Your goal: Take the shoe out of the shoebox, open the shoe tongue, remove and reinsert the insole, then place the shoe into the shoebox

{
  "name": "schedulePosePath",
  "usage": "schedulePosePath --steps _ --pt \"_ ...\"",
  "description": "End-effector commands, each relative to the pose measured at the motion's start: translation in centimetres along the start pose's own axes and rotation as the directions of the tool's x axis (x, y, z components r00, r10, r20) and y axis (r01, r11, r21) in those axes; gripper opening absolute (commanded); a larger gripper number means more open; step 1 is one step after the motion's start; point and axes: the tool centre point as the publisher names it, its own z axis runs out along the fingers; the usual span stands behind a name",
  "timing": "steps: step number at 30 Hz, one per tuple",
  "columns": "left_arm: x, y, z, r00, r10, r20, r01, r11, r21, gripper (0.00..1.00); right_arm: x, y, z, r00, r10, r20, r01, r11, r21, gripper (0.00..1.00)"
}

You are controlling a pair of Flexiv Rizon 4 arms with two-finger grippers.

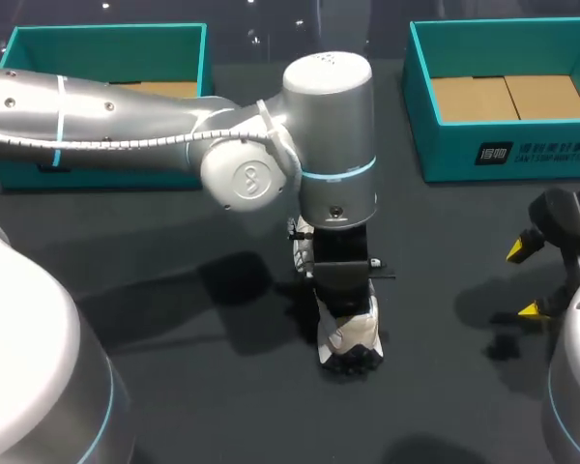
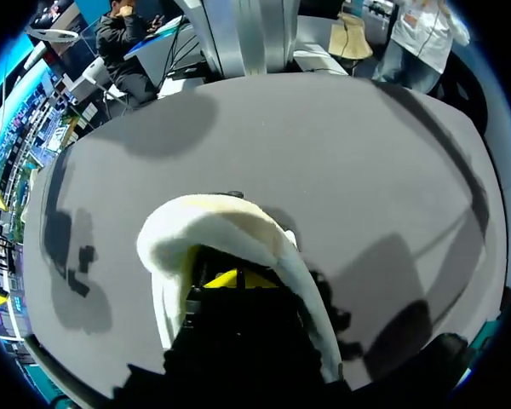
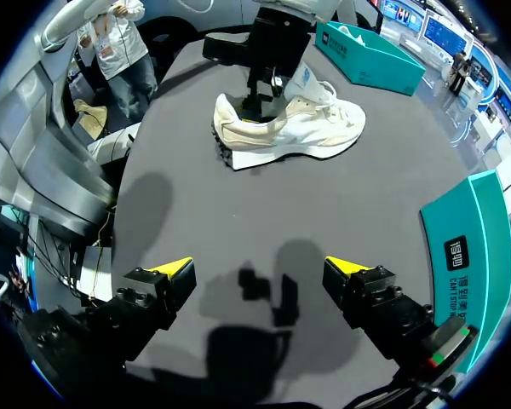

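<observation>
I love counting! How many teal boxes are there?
2. One open teal cardboard shoebox at the table's far left, partly behind the left arm; the other shoebox at far right.

The table [image 1: 222, 416] has a dark grey, matte top, with soft shadows across its middle and right side.

Dark grey table [image 1: 222, 406], matte top. Three things sit directly on it. White and cream shoe [image 1: 351, 338] stands on its sole just off centre toward 5 o'clock, lengthwise along the 12–6 line. Open teal shoebox [image 1: 106, 39] at 10 o'clock by the far edge, brown base inside. Second shoebox [image 1: 503, 145] at 2 o'clock, same teal, brown base, black print on its near wall. Both boxes well apart from the shoe.
</observation>
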Motion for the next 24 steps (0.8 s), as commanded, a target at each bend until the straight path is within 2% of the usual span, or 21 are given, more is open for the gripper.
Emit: schedulePosePath --steps 1,5,8,10,16,21,24 --pt "-0.1 0.6 0.2 1.000 -0.013 -0.009 0.013 1.000 -0.010 0.00 0.3 0.0 0.0 1.000 0.001 0.004 -0.001 1.000 0.003 1.00" --pt "0.1 0.0 -1.4 0.999 -0.006 0.044 0.007 1.000 -0.023 0.00 0.3 0.0 0.0 1.000 0.001 0.004 -0.001 1.000 0.003 1.00" --pt "-0.4 -0.7 -2.0 0.997 0.012 0.080 -0.010 0.999 -0.034 0.00 0.3 0.0 0.0 1.000 0.001 0.004 -0.001 1.000 0.003 1.00" --pt "-1.1 -0.9 -1.6 0.996 0.015 0.085 -0.011 0.999 -0.051 0.00 0.3 0.0 0.0 1.000 0.001 0.004 -0.001 1.000 0.003 1.00" --pt "-2.6 -0.8 1.1 0.997 0.003 0.072 -0.003 1.000 -0.008 0.00 0.3 0.0 0.0 1.000 0.001 0.004 -0.001 1.000 0.003 1.00" --pt "-2.3 0.0 2.5 0.999 -0.019 0.029 0.021 0.999 -0.048 0.00 0.3 0.0 0.0 1.000 0.001 0.004 -0.001 1.000 0.003 1.00" --pt "-1.7 0.7 2.1 0.999 -0.037 0.022 0.039 0.997 -0.069 0.00 0.3 0.0 0.0 1.000 0.001 0.004 -0.001 1.000 0.003 1.00"
